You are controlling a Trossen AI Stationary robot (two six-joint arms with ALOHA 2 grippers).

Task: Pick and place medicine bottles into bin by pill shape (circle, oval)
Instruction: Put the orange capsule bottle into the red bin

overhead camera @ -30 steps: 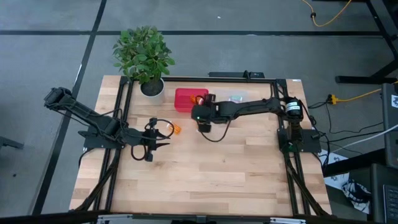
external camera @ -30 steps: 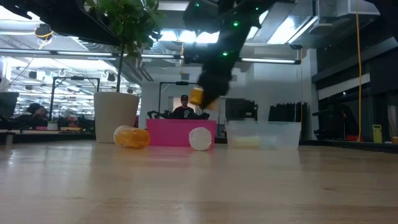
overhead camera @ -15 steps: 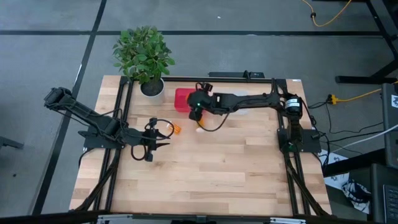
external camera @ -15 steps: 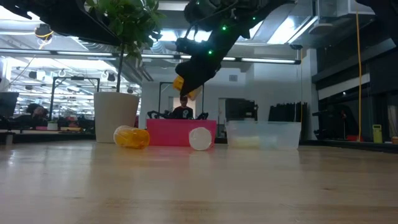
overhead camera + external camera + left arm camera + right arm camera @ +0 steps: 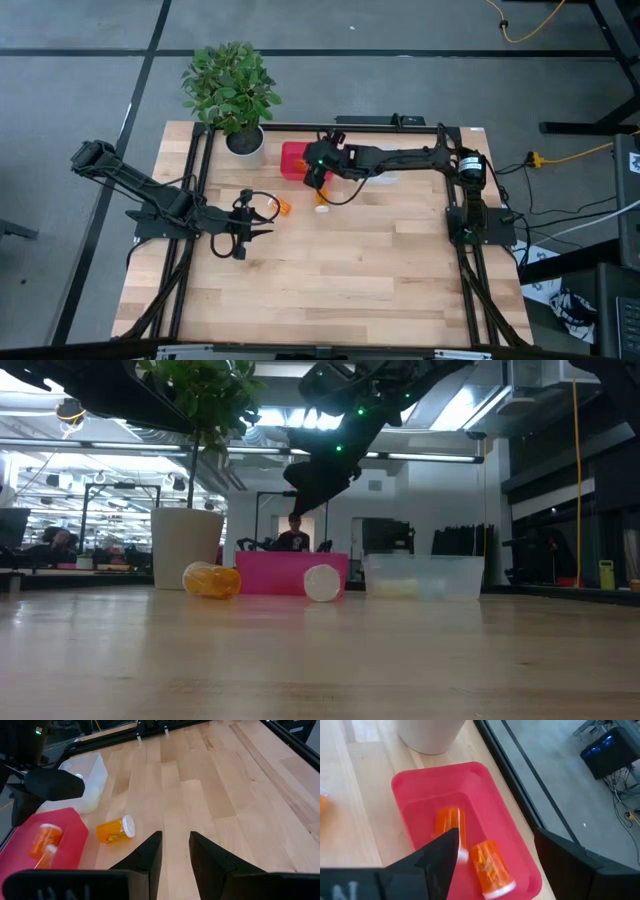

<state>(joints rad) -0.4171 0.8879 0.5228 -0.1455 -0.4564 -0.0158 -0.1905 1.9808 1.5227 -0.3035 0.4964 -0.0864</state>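
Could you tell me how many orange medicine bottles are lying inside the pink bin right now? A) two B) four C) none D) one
A: the right wrist view shows two orange bottles lying in the pink bin, below the open right gripper.

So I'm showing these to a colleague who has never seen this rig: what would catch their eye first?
Probably the red bin at the table's back edge, with two orange medicine bottles lying in it and the right gripper open just above. Next, the leafy potted plant at the back left corner. Then an orange bottle lying on the wood in front of the partly open left gripper.
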